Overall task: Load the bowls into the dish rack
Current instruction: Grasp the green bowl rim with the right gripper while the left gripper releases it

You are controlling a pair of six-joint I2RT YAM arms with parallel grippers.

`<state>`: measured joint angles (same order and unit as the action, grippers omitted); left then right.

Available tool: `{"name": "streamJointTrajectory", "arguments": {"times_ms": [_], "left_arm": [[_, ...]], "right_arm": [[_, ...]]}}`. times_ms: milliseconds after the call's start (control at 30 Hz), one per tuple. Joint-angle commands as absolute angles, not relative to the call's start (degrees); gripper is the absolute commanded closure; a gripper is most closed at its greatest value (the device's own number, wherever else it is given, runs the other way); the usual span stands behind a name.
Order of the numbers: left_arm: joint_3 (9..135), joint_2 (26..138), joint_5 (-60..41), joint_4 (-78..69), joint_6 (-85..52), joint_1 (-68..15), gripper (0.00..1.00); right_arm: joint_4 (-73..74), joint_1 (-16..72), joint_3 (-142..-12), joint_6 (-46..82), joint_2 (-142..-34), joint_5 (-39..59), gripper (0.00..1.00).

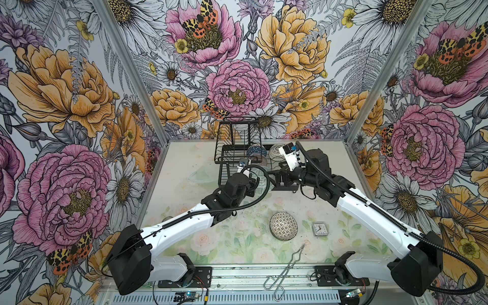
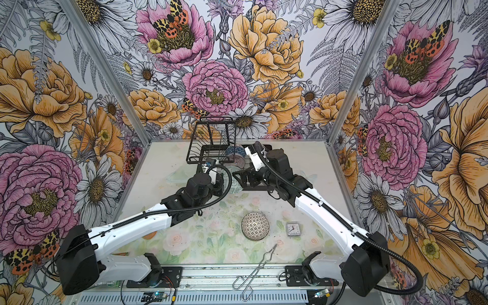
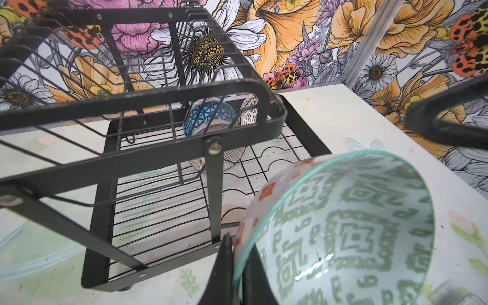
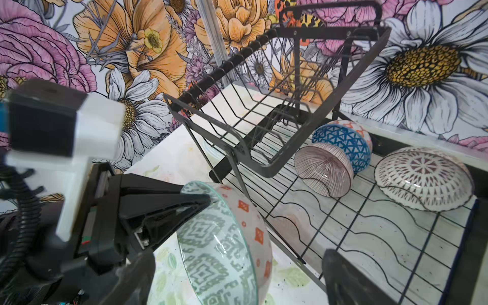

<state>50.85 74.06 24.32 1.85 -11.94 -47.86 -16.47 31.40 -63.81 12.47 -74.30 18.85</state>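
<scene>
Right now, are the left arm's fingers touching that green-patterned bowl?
Touching. The left wrist view shows the left fingers shut on the rim of the green-patterned bowl, one outside the wall and one inside.

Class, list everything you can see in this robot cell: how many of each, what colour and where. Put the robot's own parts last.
dish rack: one, black wire, back middle of the table
blue-triangle bowl: one, blue and white, on the rack's base tray
pink-striped bowl: one, pink and white, base tray, beside the blue one
dotted bowl: one, dark on white, base tray, apart from those two
green maze bowl: one, green-grey with orange marks outside, held at the rack's near end
mosaic bowl: one, black and white, on the table before the rack
clock: one, clear-cased, right of the mosaic bowl
tongs: one, bare metal, table's front edge
left hand: black, shut on the green maze bowl's rim
right hand: black, open, beside that bowl
</scene>
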Motion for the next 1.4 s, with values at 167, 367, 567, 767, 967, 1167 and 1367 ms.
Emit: {"name": "streamJointTrajectory", "arguments": {"times_ms": [167, 367, 567, 767, 967, 1167, 1367], "left_arm": [[53.35, 74.86, 21.98, -5.54, -12.20, -48.34, 1.00], [53.98, 75.50, 21.88, -5.88, -11.96, -48.36, 1.00], [54.22, 75.99, 21.88, -6.31, -11.87, -48.25, 1.00], [54.07, 76.03, 20.59, -7.12, -11.17, -48.25, 1.00], [53.88, 76.03, 19.34, -7.13, -11.01, -48.24, 1.00], [54.84, 76.38, 18.63, -3.87, -10.45, -47.99, 0.90], [55.28, 75.46, 17.76, -0.33, -10.20, -47.46, 0.64]], "right_arm": [[-15.33, 32.52, -64.07, 14.85, -78.05, 11.54, 0.10], [-15.21, 32.52, -64.08, 15.06, -79.64, 10.93, 0.33], [-15.25, 32.52, -64.08, 15.04, -80.30, 10.60, 0.53], [-15.21, 32.52, -64.21, 15.12, -80.73, 10.46, 0.70], [-15.28, 32.52, -64.16, 15.12, -80.82, 10.38, 0.87], [-15.30, 32.52, -64.07, 15.03, -80.28, 9.31, 1.00], [-15.36, 32.52, -63.90, 14.35, -79.91, 7.76, 1.00]]}}
